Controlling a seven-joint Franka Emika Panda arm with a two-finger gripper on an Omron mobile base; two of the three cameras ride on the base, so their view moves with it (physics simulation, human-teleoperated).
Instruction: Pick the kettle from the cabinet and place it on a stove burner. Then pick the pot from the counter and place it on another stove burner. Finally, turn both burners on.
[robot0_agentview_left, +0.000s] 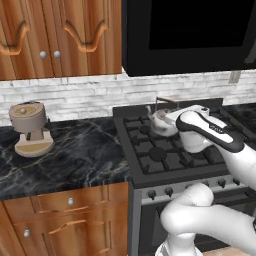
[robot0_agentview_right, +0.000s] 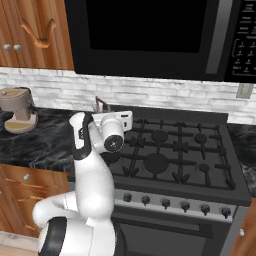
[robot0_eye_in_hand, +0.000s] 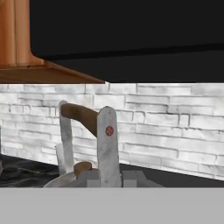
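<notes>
Pincer (robot0_agentview_left: 165, 119): closed on the kettle (robot0_agentview_left: 161, 123) by its arched handle.
Kettle: hung over the rear-left stove burner (robot0_agentview_left: 145, 129).
Advice: lower upright, centred on grate, then release.

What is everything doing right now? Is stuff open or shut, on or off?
kettle: upright on the back left stove burner, lid on.
claw: by the kettle's handle; open or shut, cannot tell.
stove burners: no flames, look off.
cabinet: doors shut.
coffee machine: standing on the counter, idle.
</notes>
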